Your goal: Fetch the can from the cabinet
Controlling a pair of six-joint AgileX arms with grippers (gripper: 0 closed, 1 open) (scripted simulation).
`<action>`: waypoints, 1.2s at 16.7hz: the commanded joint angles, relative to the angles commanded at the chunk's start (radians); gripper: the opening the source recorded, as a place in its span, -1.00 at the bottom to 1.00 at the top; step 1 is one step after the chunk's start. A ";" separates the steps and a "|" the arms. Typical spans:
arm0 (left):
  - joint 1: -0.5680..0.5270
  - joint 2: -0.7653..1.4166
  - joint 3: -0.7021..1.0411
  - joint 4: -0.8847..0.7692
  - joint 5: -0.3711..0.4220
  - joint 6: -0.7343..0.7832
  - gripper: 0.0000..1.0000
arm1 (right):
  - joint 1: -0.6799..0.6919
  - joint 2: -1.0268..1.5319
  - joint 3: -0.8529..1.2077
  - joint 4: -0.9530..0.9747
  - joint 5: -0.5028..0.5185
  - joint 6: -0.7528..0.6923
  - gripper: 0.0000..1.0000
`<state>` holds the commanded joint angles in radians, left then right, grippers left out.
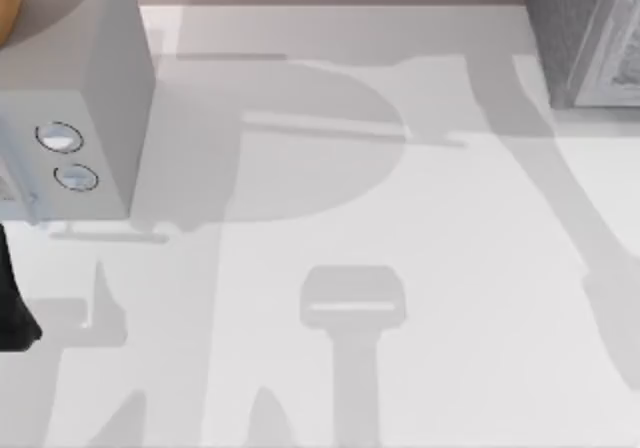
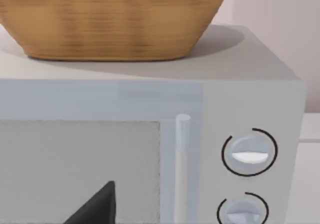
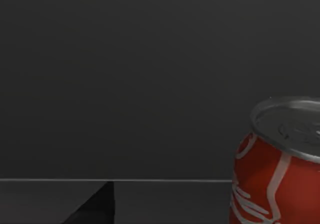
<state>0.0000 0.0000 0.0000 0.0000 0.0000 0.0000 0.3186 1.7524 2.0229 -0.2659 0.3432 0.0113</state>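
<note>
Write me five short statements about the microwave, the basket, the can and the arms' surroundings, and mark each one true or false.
1. A woven basket sits on top of the microwave. True.
2. The microwave has two round knobs, one above the other. True.
3. The red can lies on its side. False: it stands upright, its silver lid on top.
4. The microwave stands at the table's right side in the top view. False: it stands at the left; a grey cabinet is at the right.
5. The can stands in front of a dark wall. True.
</note>
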 joint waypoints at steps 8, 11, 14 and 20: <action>0.000 0.000 0.000 0.000 0.000 0.000 1.00 | -0.006 0.021 0.024 -0.002 -0.005 0.000 0.55; 0.000 0.000 0.000 0.000 0.000 0.000 1.00 | -0.006 0.021 0.024 -0.002 -0.005 0.000 0.10; 0.000 0.000 0.000 0.000 0.000 0.000 1.00 | -0.006 0.021 0.024 -0.002 -0.005 0.000 -0.36; 0.000 0.000 0.000 0.000 0.000 0.000 1.00 | -0.006 0.021 0.024 -0.002 -0.005 0.000 -1.00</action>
<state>0.0000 0.0000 0.0000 0.0000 0.0000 0.0000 0.3129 1.7737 2.0465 -0.2682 0.3379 0.0113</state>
